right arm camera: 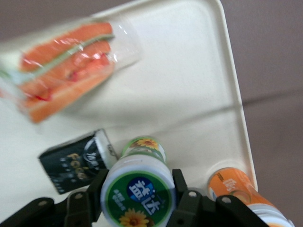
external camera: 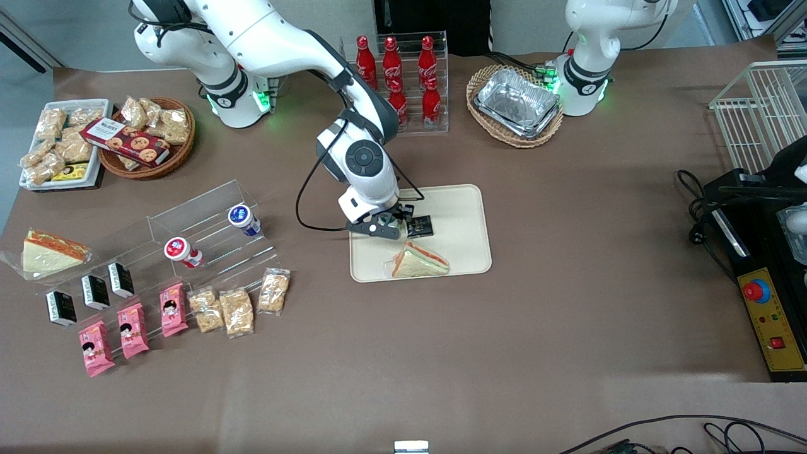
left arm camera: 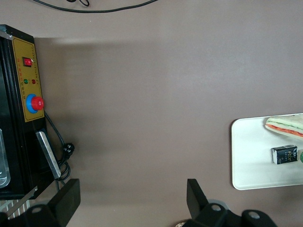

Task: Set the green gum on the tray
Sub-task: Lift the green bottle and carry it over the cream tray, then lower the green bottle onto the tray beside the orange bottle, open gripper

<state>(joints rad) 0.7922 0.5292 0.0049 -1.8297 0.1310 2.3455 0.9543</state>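
The green gum point(right arm camera: 137, 191), a green bottle with a white-rimmed green lid, is held upright above the cream tray point(right arm camera: 189, 71). My right gripper point(right arm camera: 138, 195) is shut on the green gum, one black finger against each side of the lid. In the front view the gripper point(external camera: 396, 226) hangs low over the tray point(external camera: 463, 214), at its edge toward the working arm's end, and hides the gum.
On the tray lie a wrapped sandwich point(right arm camera: 61, 66) and a small black packet point(right arm camera: 75, 161), both close to the gum. An orange bottle point(right arm camera: 236, 187) stands beside it at the rim. Red-lidded point(external camera: 181, 251) and blue-lidded point(external camera: 243, 219) bottles sit on the acrylic stand.
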